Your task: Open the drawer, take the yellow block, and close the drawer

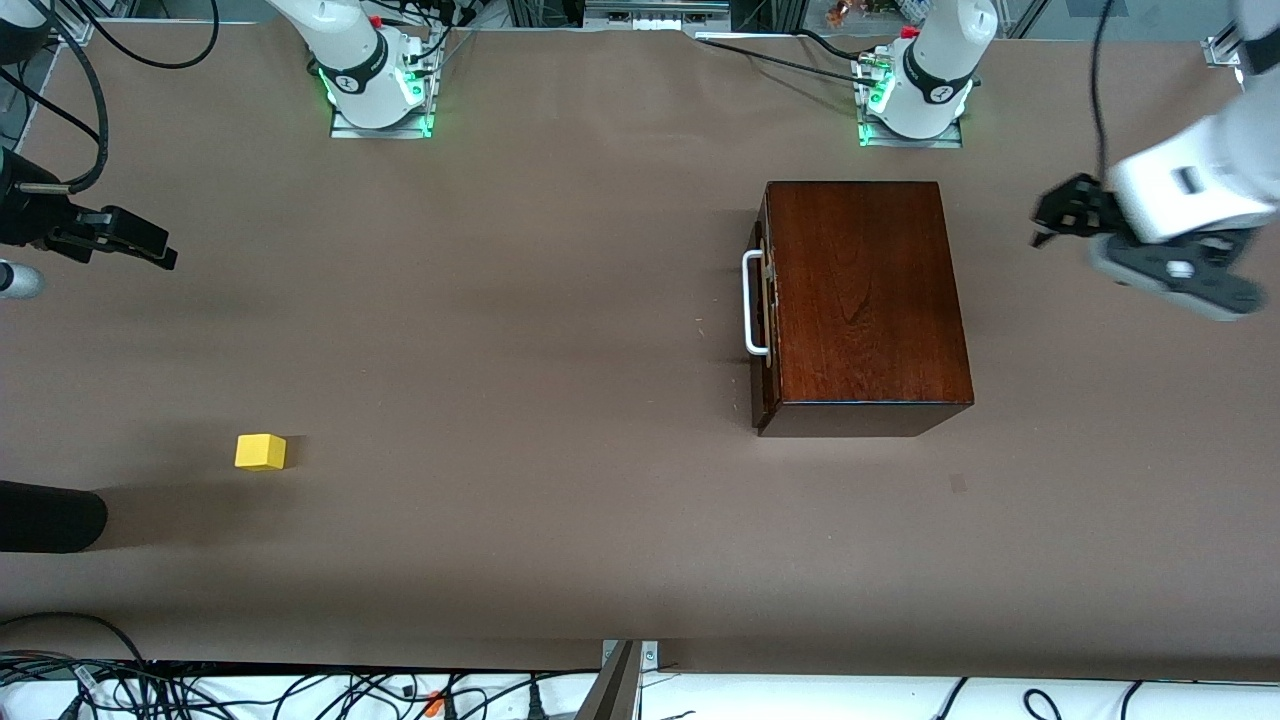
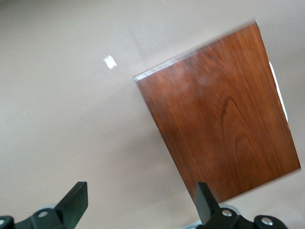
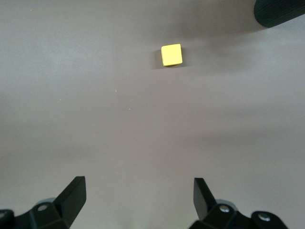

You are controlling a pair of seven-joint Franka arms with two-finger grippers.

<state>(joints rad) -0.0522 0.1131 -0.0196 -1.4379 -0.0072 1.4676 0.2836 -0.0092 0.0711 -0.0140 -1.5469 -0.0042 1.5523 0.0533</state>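
Mahogany box (image 1: 865,300) sits shut, drawer (image 1: 765,305) nearly flush; block (image 1: 260,451) lies out on the counter (image 1: 560,300); both grippers, left (image 1: 1065,212) and right (image 1: 125,240), are held apart, aloft; the handle (image 1: 752,305) is best hooked squarely.

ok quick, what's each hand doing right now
left hand: open, empty, beside the wooden box
right hand: open, empty, over bare table

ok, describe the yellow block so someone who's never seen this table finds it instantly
Start at the dark wooden box near the left arm's end of the table. Go toward the right arm's end and a little nearer the front camera: the yellow block sits alone on bare brown tabletop. It is the only bright-coloured thing there, a small plain cube.
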